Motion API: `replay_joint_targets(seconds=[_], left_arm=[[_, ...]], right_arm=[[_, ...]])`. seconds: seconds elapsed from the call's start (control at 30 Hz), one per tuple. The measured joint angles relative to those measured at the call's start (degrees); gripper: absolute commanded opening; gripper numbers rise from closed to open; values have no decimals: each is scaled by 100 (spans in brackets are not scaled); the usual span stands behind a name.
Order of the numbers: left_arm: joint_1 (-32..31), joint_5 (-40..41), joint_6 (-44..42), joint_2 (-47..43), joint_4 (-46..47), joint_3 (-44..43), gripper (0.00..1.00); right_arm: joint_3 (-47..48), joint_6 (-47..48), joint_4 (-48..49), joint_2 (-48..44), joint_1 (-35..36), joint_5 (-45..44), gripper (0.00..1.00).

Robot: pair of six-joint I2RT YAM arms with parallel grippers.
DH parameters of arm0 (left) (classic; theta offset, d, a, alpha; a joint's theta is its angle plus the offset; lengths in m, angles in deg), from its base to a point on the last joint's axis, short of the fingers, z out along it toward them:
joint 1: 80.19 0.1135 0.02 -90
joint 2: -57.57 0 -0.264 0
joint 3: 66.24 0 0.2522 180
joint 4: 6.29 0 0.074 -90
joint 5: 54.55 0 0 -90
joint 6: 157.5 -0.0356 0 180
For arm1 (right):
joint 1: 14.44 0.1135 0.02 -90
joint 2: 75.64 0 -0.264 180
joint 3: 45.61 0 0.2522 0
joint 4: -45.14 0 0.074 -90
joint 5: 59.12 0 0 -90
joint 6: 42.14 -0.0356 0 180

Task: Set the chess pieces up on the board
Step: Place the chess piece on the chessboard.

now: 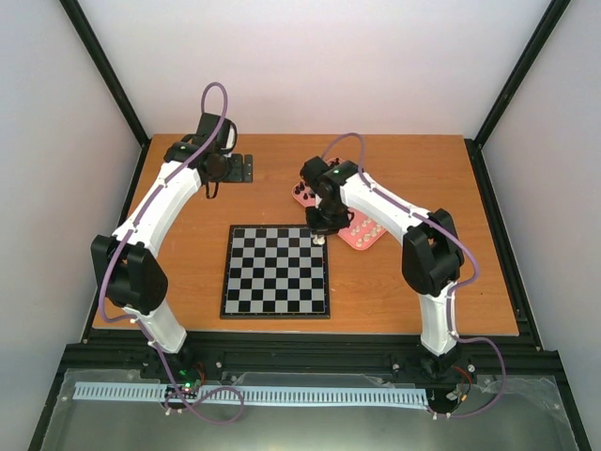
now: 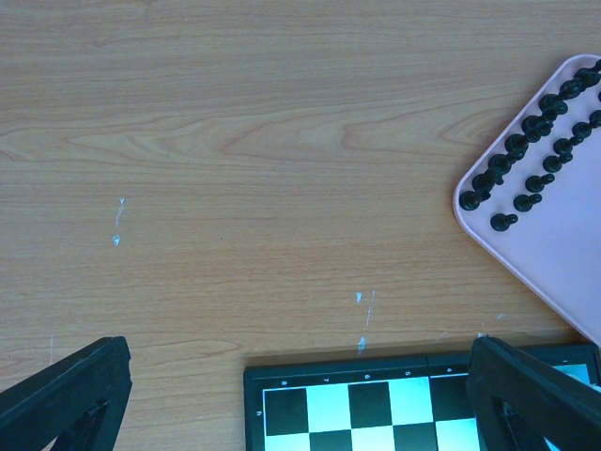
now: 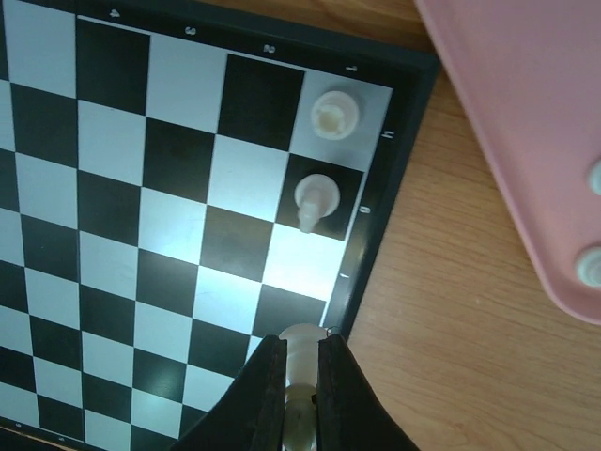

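Cream-white chess piece (image 3: 302, 338) sits clenched between the fingers of the right gripper (image 3: 301, 362), over the board (image 3: 113, 188) at its edge column. Two more white pieces (image 3: 334, 115) stand on the next squares along that edge. The pink tray (image 3: 526, 141) lies just beside the board, with black pieces (image 2: 516, 146) lined up on it. The left gripper (image 2: 299, 376) hangs beyond the board's far edge, jaws spread wide, holding nothing.

Most of the board (image 1: 275, 272) lies bare. Two white pieces (image 3: 317, 199) stand by its corner, and the pink tray (image 3: 516, 113) just beside that corner narrows the table (image 3: 441, 310) strip there.
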Motion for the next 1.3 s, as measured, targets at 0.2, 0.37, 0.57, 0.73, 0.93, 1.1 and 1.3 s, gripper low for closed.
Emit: replay_joint_targets(seconds=[0.2,0.37,0.57,0.73,0.93,1.1,1.3], left_arm=[[0,4,-4,0,0,0,100],[2,2,-4,0,0,2,100],[0,4,-9,0,0,2,100],[0,-20,-9,0,0,2,100],[2,-24,-9,2,0,2,100],[0,-24,-9,0,0,11,100],[0,-24,-9,2,0,11,100]], right_arm=[[-15,-9,166,59,181,-28,3],[-13,-9,229,273,291,-63,3],[-37,-20,297,376,293,-79,3],[-146,-26,396,396,293,-153,3],[-319,-24,507,459,293,-293,3],[-321,-24,592,542,293,-356,3],[-321,-17,664,588,293,-361,3]])
